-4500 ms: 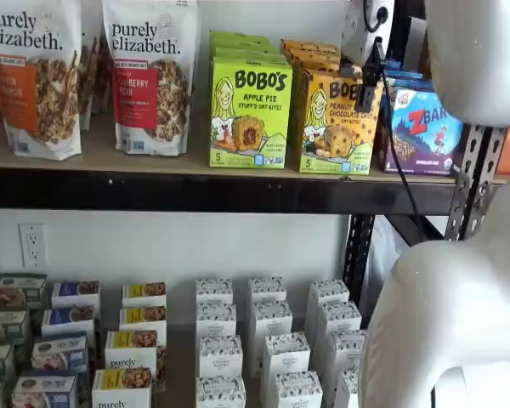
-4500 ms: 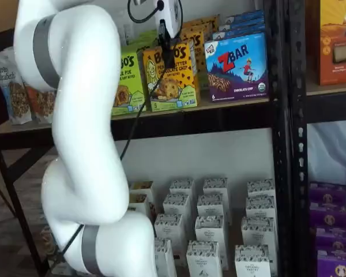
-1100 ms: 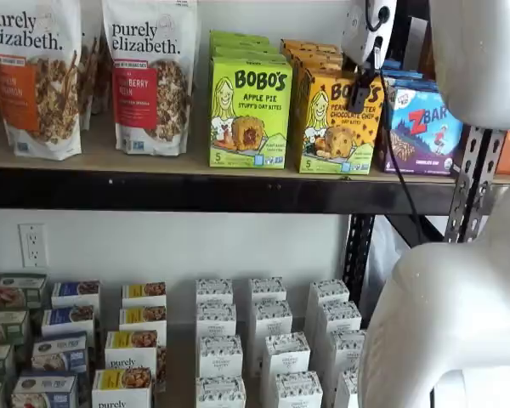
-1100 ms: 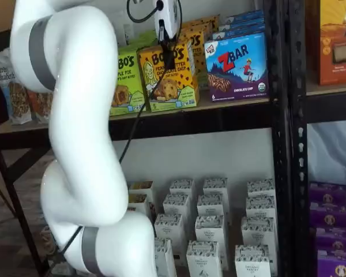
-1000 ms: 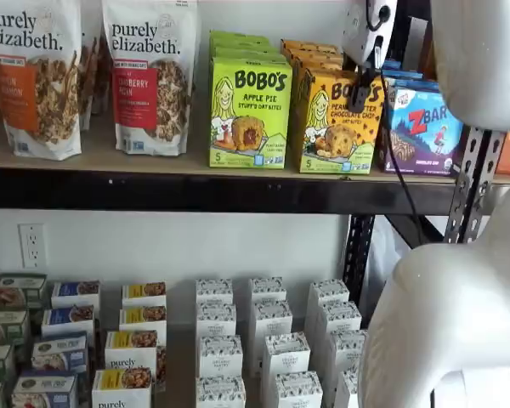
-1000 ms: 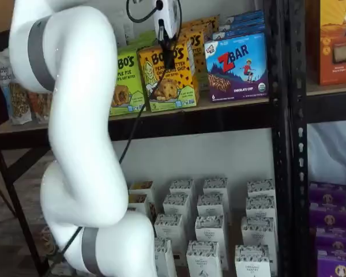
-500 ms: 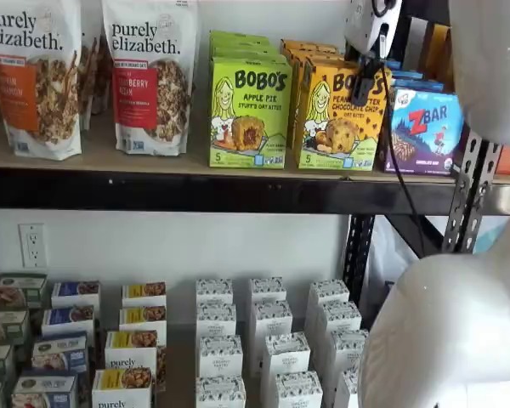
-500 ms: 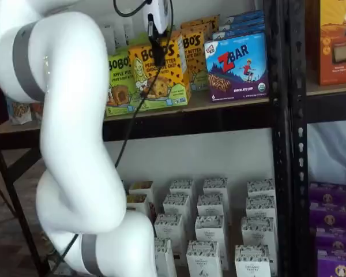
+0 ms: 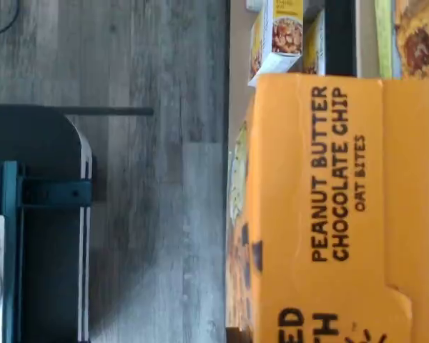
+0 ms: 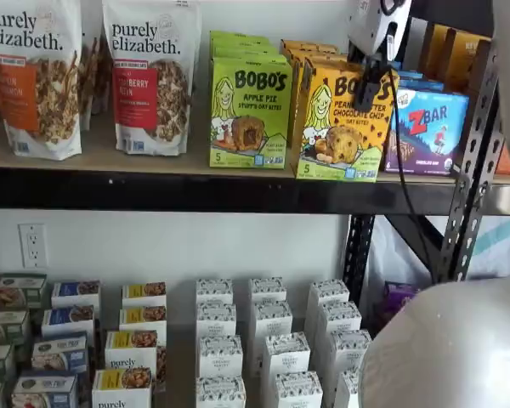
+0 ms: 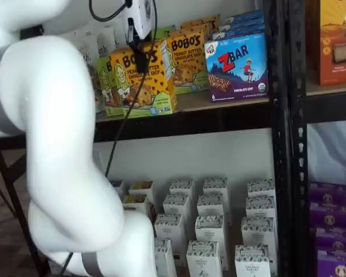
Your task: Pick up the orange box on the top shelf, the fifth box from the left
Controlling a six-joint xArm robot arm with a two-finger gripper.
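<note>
The orange box (image 10: pixel 340 119), lettered "BOBO'S Peanut Butter Chocolate Chip", hangs in my gripper (image 10: pixel 368 92), tilted slightly and drawn forward over the front rail of the top shelf (image 10: pixel 153 191). In a shelf view the box (image 11: pixel 141 81) stands out in front of the row, with my gripper (image 11: pixel 132 51) shut on its top. The wrist view shows the box's orange top face (image 9: pixel 329 214) close up. More orange Bobo's boxes (image 11: pixel 187 55) stay on the shelf behind it.
A lime-green Apple Pie box (image 10: pixel 249 110) stands left of the orange box and a blue ZBar box (image 10: pixel 427 129) to its right. Granola bags (image 10: pixel 151 76) stand further left. Small white boxes (image 10: pixel 263 340) fill the lower surface. A black upright (image 11: pixel 281 115) rises at the right.
The gripper has drawn the orange box out of its row and toward the cameras, past the shelf's front edge. The arm's white bulk has swung aside with it.
</note>
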